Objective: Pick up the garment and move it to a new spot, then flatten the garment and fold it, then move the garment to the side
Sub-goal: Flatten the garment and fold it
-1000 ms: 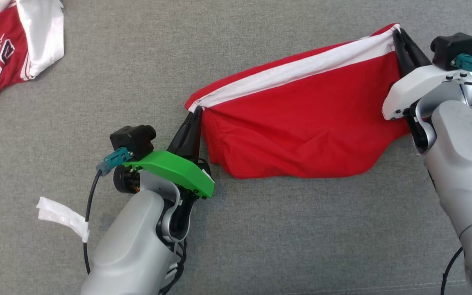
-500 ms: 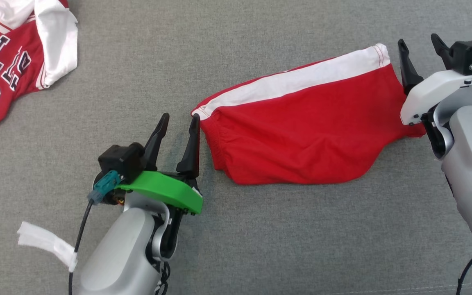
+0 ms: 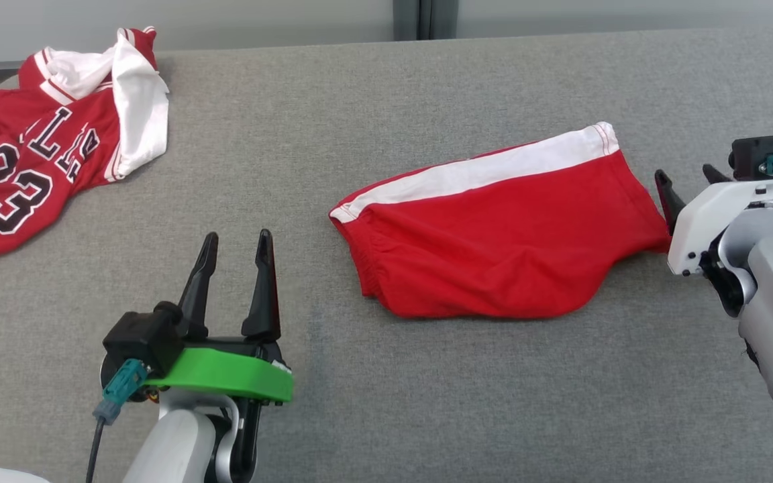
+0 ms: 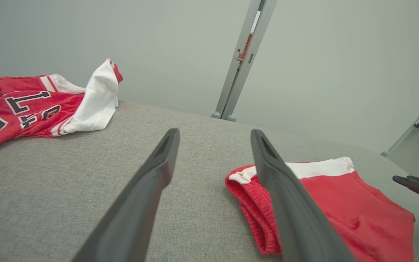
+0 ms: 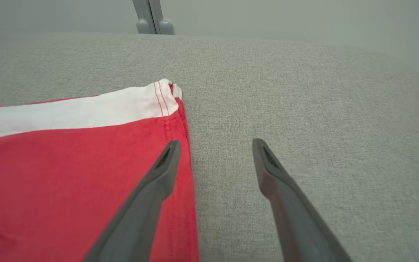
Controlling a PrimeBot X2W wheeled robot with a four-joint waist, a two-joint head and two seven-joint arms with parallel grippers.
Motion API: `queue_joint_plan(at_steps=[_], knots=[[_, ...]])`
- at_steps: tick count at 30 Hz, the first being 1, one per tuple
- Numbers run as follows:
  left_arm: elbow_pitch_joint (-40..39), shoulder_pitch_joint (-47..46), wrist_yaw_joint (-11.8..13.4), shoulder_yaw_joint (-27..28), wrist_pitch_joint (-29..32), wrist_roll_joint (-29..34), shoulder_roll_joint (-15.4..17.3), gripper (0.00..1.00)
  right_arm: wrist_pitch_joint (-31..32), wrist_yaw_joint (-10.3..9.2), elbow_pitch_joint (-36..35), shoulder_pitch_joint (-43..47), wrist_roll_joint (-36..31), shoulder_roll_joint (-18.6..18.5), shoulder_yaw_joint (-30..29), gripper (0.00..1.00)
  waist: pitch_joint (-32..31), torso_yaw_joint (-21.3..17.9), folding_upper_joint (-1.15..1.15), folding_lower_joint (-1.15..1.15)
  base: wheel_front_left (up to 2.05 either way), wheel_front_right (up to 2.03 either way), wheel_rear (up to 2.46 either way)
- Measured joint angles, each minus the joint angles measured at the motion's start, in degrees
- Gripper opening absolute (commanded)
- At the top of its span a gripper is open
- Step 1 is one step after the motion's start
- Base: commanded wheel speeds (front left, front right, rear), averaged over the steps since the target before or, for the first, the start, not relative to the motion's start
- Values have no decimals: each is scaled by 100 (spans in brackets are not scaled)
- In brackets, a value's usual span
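Note:
The garment [image 3: 500,248] is a pair of red shorts with a white side stripe, lying folded on the grey padded surface [image 3: 373,402]. My left gripper [image 3: 237,236] stands open and empty, to the left of the waistband end and a little nearer to me. In the left wrist view the garment [image 4: 358,214] lies partly behind the right finger of the left gripper [image 4: 214,133]. My right gripper [image 3: 685,173] is open just off the shorts' right edge. In the right wrist view the right gripper [image 5: 215,142] hangs over the garment's [image 5: 67,163] hem edge, with the left finger above the cloth.
A red jersey [image 3: 31,181] with white sleeves and the number 23 lies crumpled at the far left, also in the left wrist view [image 4: 31,109]. A grey post [image 3: 425,10] stands against the wall behind the surface's far edge.
Both grippers have opened, let go of the shorts' corners and drawn back. The shorts have settled flat on the surface. The head camera has tilted, shifting the whole picture down.

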Motion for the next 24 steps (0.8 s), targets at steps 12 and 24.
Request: queue_joint_plan(at_steps=[12, 24], knots=[[-113, 208, -58, 215, 0, 145, -171, 100, 1065, 0, -49, 192, 1021, -288, 434, 100, 159, 428, 0, 0, 0, 0, 0], [1, 218, -186, 352, -1, 249, -254, 100, 1332, -7, -36, 194, 1436, -281, 754, 0, 174, 554, 0, 0, 0, 0, 0]])
